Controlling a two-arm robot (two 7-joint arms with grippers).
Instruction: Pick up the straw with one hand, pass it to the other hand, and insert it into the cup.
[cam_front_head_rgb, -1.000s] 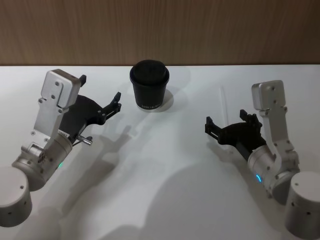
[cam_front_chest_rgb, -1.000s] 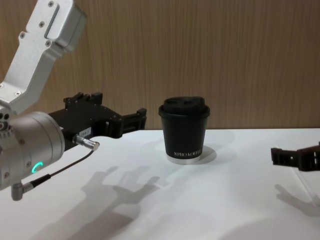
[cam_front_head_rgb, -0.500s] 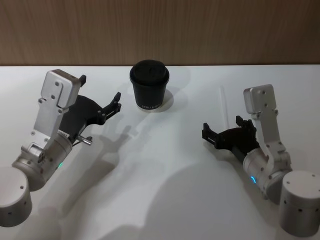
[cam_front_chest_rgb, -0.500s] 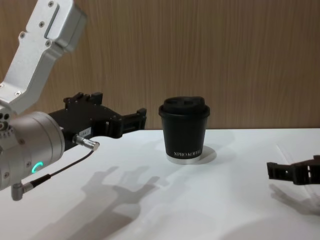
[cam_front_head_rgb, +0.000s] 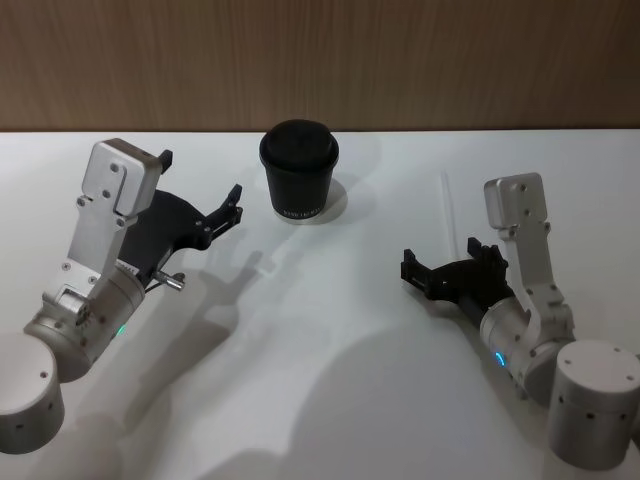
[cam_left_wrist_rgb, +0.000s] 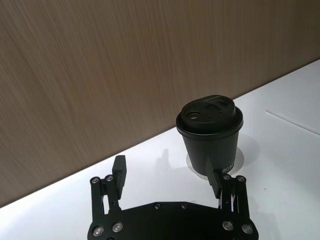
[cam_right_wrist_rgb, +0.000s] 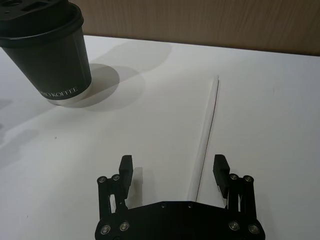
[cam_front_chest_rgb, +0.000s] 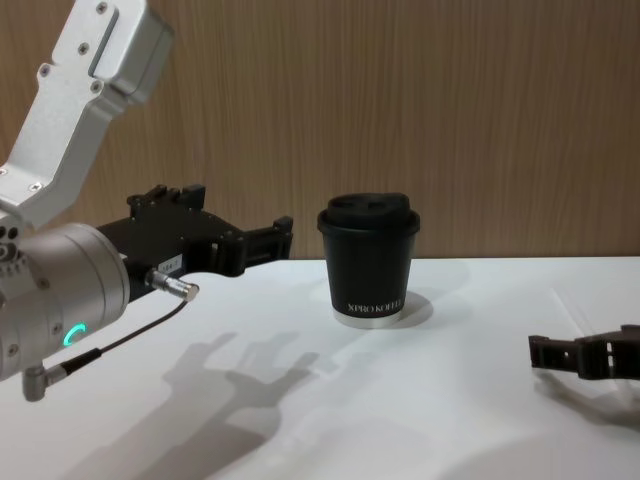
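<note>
Right tool (cam_right_wrist_rgb: 172, 165) wide open, low over the tabletop (cam_front_head_rgb: 320, 340), fingers straddling the near end of the straw (cam_right_wrist_rgb: 207, 120), not closed on it. Straw lies flat, right of the cup (cam_front_head_rgb: 299, 175). Left tool (cam_front_head_rgb: 200, 178) wide open, hovering left of cup.

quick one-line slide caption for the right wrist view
Open right tool poised over the table, near end of the straw between its fingers; lidded black cup stands beyond.
</note>
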